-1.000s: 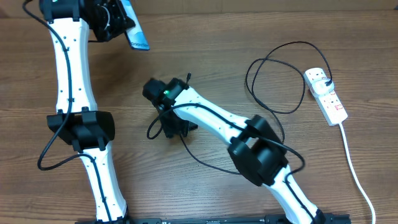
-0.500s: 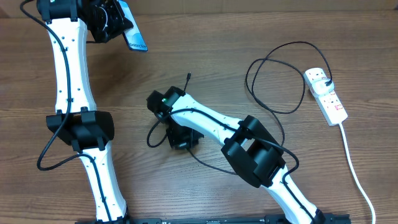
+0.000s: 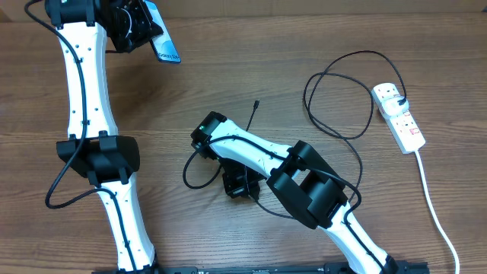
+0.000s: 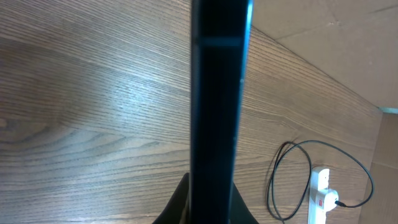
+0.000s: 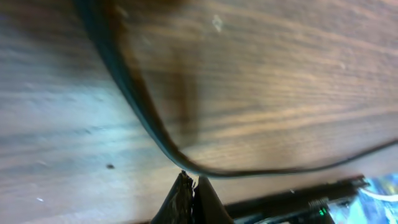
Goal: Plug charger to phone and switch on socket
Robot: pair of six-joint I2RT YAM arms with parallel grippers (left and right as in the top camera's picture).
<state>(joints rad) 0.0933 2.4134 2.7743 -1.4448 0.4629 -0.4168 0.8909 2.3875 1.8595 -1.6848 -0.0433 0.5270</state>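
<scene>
Mid-table, right gripper (image 5: 189, 182) low, pinching charger (image 5: 135, 102)

We see the phone (image 3: 166, 44), blue-screened and black-edged, clamped edge-on in the left gripper's (image 4: 211, 200) jaws. The thin black charger (image 5: 152, 134) is pinched at the right gripper's (image 5: 188, 182) jaw tips, its connector unplugged nearby. The white socket (image 3: 401, 118) lies flat, well apart from both.

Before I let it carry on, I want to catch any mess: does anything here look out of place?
Nothing is spilled or broken. The phone is off the table, tilted in the left gripper at the far left, and the charger sprawls in loose loops, its connector tip well apart from it.
</scene>
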